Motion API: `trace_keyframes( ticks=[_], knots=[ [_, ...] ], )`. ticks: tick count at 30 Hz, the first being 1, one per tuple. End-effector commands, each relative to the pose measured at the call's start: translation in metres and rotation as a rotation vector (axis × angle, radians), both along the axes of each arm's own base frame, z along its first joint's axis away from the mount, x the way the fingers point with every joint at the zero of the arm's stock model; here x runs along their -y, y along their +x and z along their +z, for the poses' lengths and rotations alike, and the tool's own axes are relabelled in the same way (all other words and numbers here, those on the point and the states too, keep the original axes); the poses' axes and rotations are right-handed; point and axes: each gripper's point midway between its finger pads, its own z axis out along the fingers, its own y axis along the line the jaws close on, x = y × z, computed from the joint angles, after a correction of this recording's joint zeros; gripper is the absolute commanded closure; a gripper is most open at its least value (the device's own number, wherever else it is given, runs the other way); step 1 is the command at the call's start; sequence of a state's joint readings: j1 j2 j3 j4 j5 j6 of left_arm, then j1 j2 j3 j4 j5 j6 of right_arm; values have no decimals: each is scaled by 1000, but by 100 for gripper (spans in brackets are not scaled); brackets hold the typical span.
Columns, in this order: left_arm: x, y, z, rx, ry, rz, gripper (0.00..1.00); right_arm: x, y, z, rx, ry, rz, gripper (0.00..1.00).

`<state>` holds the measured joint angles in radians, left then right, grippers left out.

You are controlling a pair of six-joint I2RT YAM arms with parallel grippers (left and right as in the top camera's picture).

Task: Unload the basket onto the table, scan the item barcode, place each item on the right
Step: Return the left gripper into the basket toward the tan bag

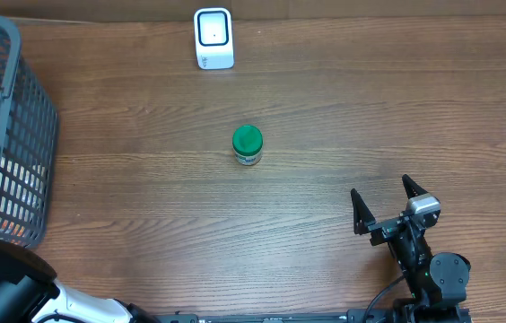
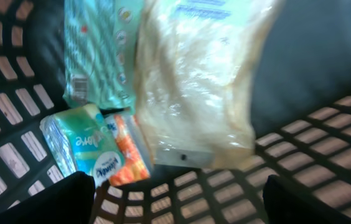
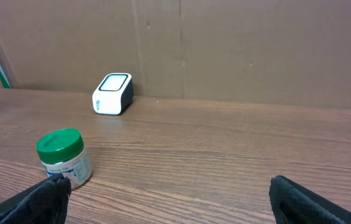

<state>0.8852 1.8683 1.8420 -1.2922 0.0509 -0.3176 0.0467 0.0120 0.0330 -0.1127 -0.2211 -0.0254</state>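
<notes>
Hovering over the basket at nine o'clock, left end effector stands wide, gripping nothing; right end effector, five o'clock, likewise wide and empty.

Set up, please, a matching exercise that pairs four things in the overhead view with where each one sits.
Things:
1. small clear jar with a green lid
2. white box-shaped barcode scanner
3. dark grey plastic mesh basket
4. right claw

Places:
A. at the left edge of the brown wooden table
B. near the right front corner, open and empty
C. upright in the middle of the table
D. at the far edge of the table

Pairs: 1-C; 2-D; 3-A; 4-B
</notes>
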Motion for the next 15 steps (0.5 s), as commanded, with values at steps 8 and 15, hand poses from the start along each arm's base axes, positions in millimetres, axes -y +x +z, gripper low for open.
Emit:
trace_keyframes(
  ticks=[8,15],
  knots=[
    [-11,-32,-65,-170,43,119,18,-1,0,1,8,6,4,0],
    [-17,-48,-75,-252,90,147,23,-1,0,1,8,6,4,0]
  ],
)
